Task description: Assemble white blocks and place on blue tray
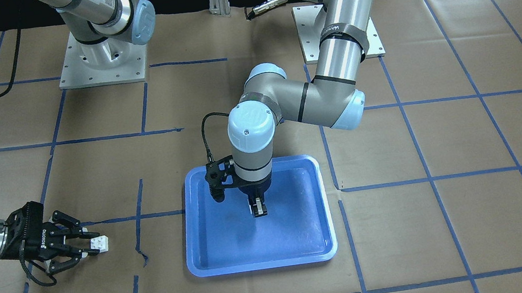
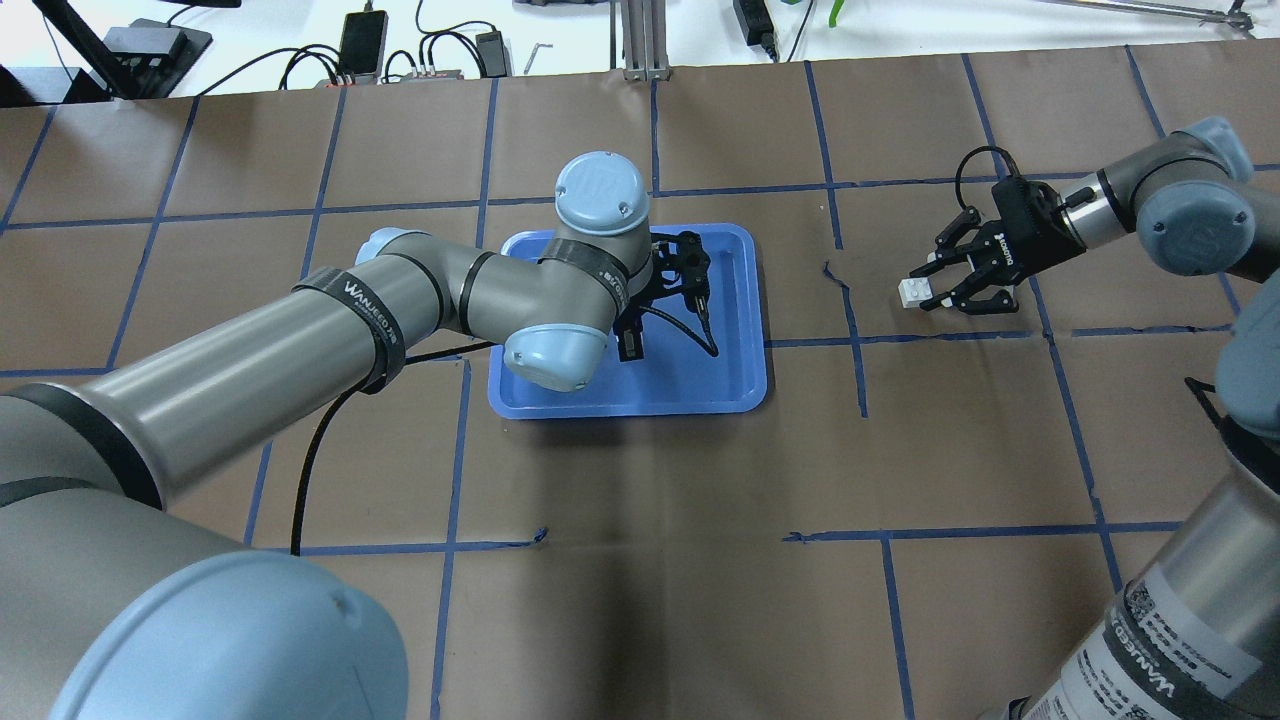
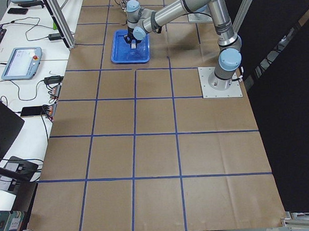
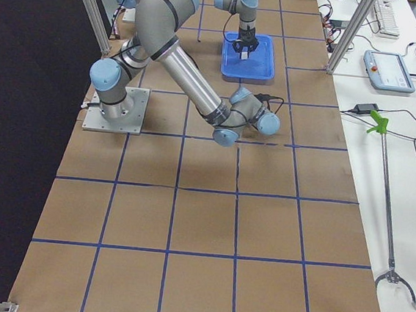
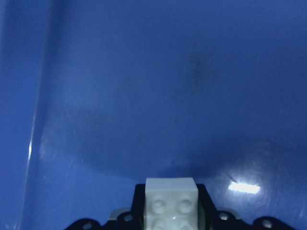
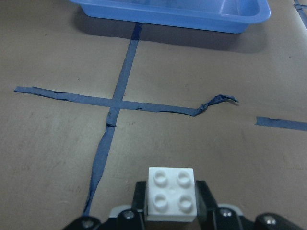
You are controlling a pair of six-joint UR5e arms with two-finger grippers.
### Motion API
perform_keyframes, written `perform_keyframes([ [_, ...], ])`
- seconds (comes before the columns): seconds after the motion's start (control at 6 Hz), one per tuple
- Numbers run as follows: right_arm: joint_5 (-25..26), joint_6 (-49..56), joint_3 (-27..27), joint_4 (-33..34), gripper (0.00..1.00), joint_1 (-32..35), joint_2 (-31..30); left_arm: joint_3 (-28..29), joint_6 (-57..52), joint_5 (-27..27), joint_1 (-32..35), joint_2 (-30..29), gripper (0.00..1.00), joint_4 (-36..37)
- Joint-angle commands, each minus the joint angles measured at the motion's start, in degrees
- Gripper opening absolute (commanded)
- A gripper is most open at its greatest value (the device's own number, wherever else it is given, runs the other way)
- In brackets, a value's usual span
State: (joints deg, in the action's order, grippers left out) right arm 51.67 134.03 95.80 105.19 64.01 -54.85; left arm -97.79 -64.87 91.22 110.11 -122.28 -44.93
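The blue tray (image 1: 214, 253) lies at the table's middle; it also shows in the overhead view (image 2: 730, 385). My left gripper (image 1: 259, 210) points straight down over the tray's middle, just above its floor, shut on a white block (image 5: 171, 201). The tray floor (image 5: 153, 86) fills the left wrist view. My right gripper (image 1: 95, 245) is off to the tray's side above the brown paper, closing on the other white block (image 1: 100, 244), studs up. That block also shows in the overhead view (image 2: 913, 292) and the right wrist view (image 6: 171, 194). The two blocks are far apart.
Brown paper with blue tape lines (image 2: 860, 340) covers the table. A torn tape end (image 6: 218, 100) curls up between the right gripper and the tray's rim (image 6: 192, 21). Arm base plates (image 1: 101, 61) stand at the robot's side.
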Motion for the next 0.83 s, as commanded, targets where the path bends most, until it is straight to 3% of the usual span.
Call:
perform_keyframes([
  [0.0,0.0,-0.4,-0.2,1.3,0.30,0.0,-0.4,-0.1,-1.0,0.4,-0.5,-0.1,0.01,0.0],
  [0.17,-0.2,-1.0,-0.5,1.3,0.30,0.0,-1.0,-0.2,-1.0,0.5,-0.5,-0.2,0.04,-0.1],
  [0.33,-0.1,-3.6,-0.9,1.2,0.30,0.1,-3.4,-0.3,-0.5,0.5,-0.5,-0.2,0.20,-0.1],
  [0.5,0.0,-7.8,-0.4,0.5,0.30,0.2,-6.8,-0.4,-0.3,0.5,-0.5,-0.3,0.68,-0.2],
  [0.67,0.0,-9.3,0.2,0.4,0.30,0.4,-8.4,-0.4,0.2,0.6,-0.5,-0.3,0.82,-0.2],
])
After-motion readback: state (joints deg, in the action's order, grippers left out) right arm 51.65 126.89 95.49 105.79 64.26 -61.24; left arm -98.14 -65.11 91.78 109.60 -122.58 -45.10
